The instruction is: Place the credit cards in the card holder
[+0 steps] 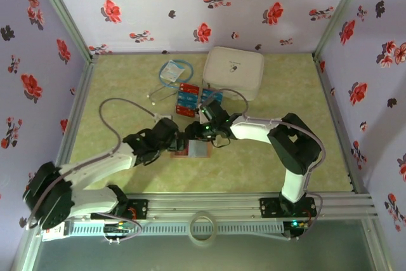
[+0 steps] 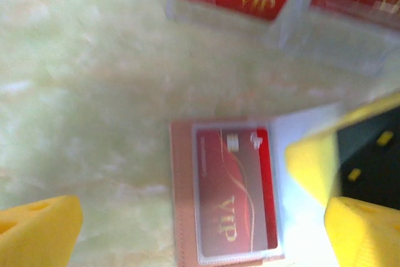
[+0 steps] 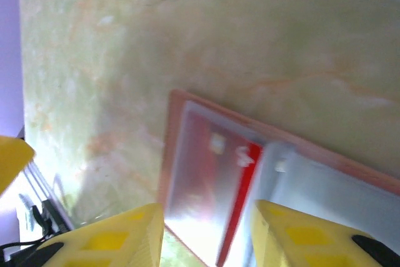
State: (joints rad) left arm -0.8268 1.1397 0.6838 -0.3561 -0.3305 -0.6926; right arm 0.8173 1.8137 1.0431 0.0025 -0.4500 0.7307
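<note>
Left gripper (image 2: 190,198), jaws wide apart, hangs low over the open card holder (image 2: 181,217) on the table (image 2: 94,92); right gripper (image 3: 209,239) reaches in opposite, half parted, grip unclear, by the red card (image 2: 231,198) sleeved inside

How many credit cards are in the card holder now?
1: a red VIP card in the card holder's clear pocket. Part of the holder is covered, so others may be hidden.

Wrist cams blurry, glare on card holder (image 3: 281,173); top evenly lit.
</note>
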